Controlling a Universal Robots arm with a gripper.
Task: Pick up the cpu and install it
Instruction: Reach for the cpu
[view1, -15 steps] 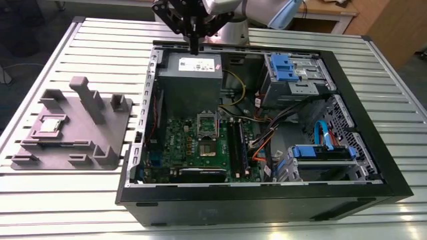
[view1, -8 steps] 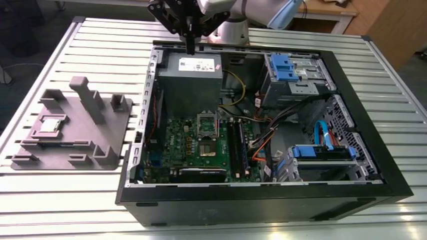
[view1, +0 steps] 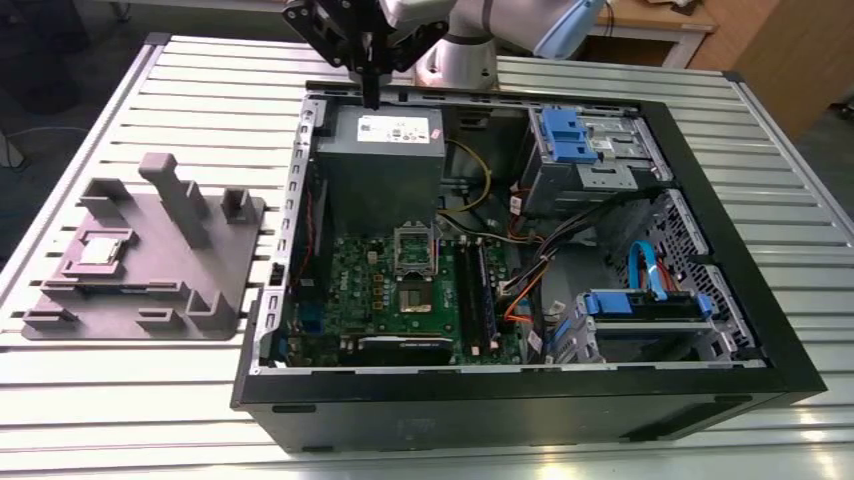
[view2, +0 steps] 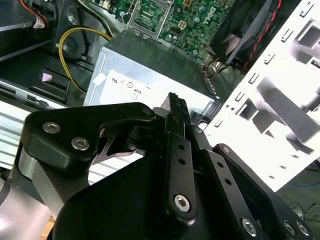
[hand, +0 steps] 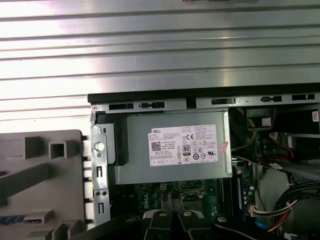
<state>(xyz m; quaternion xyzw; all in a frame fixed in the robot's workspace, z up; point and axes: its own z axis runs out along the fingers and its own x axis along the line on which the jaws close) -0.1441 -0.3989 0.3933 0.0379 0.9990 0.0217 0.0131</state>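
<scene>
**Exterior view.** The end effector (view1: 371, 97) is hanging over the far rim of the open computer case (view1: 534, 405), above the power supply (view1: 380, 165). Its fingers are reading as one thin line, so I am taking it as closed and carrying nothing. The cpu (view1: 104, 248) is sitting in a recess of the grey fixture (view1: 160, 300) on the worktop (view1: 160, 400). That is toward the exterior view's left, well apart from the end effector and outside the case. The socket (view1: 414, 252) on the green motherboard (view1: 380, 300) is lying open.

Judgement: the pick is not yet started. Doing it well is asking for the fingers squared to the chip's edges, a level descent, and a grip on the sides only.

**Second wrist view.** The fingers (view2: 176, 107) are pressing together, confirming closed and empty. The supply's top and a yellow cable (view2: 62, 55) are lying below.

**First wrist view.** This one is looking straight down on the supply and the fixture's near edge (hand: 40, 165). It is giving the lateral offset to the fixture, whereas the exterior view is giving the cpu's seat.
</scene>
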